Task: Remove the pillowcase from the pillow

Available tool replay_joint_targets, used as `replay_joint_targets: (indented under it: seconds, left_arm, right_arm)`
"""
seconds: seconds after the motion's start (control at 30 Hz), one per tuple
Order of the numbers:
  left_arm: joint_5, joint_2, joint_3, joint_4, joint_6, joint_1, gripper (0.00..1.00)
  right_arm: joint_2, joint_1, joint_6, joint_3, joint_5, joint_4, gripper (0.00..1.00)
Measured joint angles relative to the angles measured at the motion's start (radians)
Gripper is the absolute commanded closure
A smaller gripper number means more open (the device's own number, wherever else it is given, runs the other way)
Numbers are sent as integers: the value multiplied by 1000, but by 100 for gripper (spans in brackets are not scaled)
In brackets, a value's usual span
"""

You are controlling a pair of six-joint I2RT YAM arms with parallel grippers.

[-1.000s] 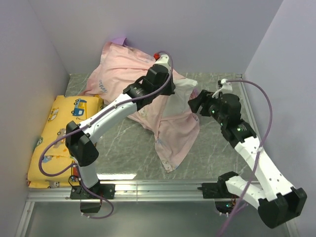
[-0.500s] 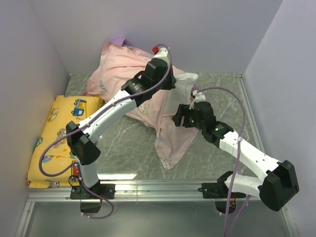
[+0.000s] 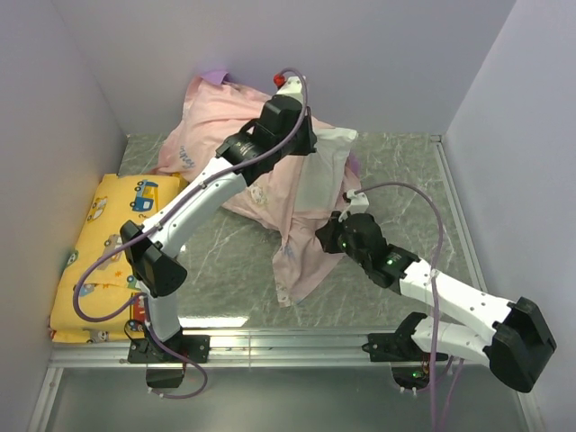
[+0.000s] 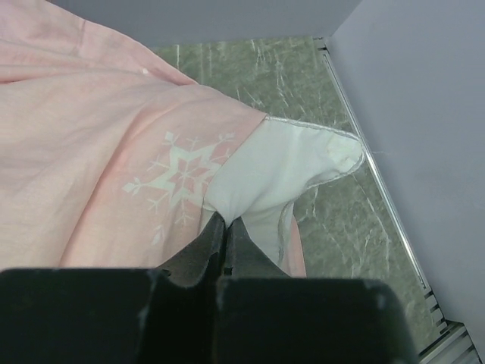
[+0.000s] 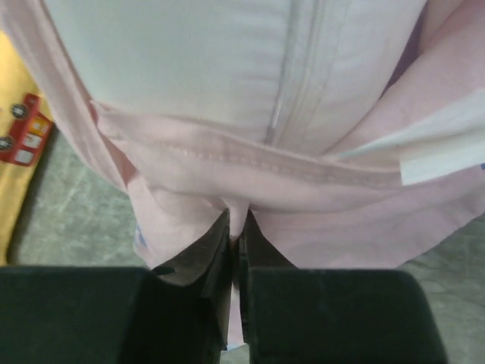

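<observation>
Pillowcase (image 3: 216, 126) lies pale-pink side out, bunched at the back of the table (image 3: 234, 261) and trailing toward my bases. The white pillow (image 3: 326, 162) pokes out of its open end. My left gripper (image 4: 226, 227) is clamped on a fold of the pillow. My right gripper (image 5: 236, 227) is pinched tight on the pink hem. A yellow cushion (image 3: 99, 243) sits by the left wall.

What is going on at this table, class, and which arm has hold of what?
Two robot arms are working a pillowcase off a pillow. The left pincer is shut on the pillow's bare white end, and the right pincer is shut on the pink hem of the pillowcase. Most of the pillow is covered; a yellow cushion lies aside.
</observation>
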Motion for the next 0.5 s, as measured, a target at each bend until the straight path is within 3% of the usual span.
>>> replay_joint_targets:
  seconds: [0.3,0.5]
  left_arm:
    - [-18,11,159,8,16,91,100]
    - [-38,-13,170,79,19,124,100]
  right_arm:
    - [-13,149,132,-105,51,-14,88]
    - [91,166,190,-124,65,-13,100]
